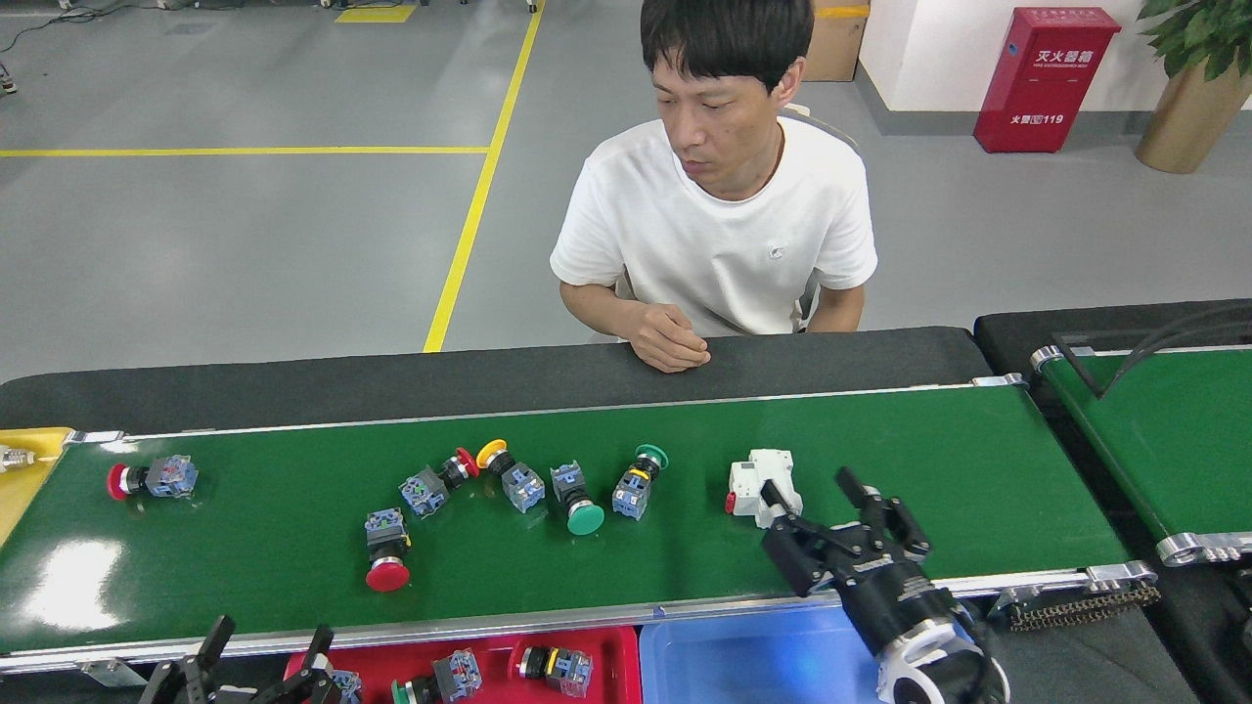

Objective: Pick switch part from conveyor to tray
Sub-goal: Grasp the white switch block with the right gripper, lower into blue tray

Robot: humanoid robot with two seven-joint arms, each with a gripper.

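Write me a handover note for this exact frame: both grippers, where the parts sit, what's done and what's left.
Right gripper: open, empty, over the conveyor just right of the white circuit breaker.
Left gripper: open, empty, low at the conveyor's near rail.
On the belt: the breaker and six push-button switches, from the far-left red one to the green one.
Done: several switches lie in the red tray.
Left: the breaker, likely for the blue tray, then the switches.
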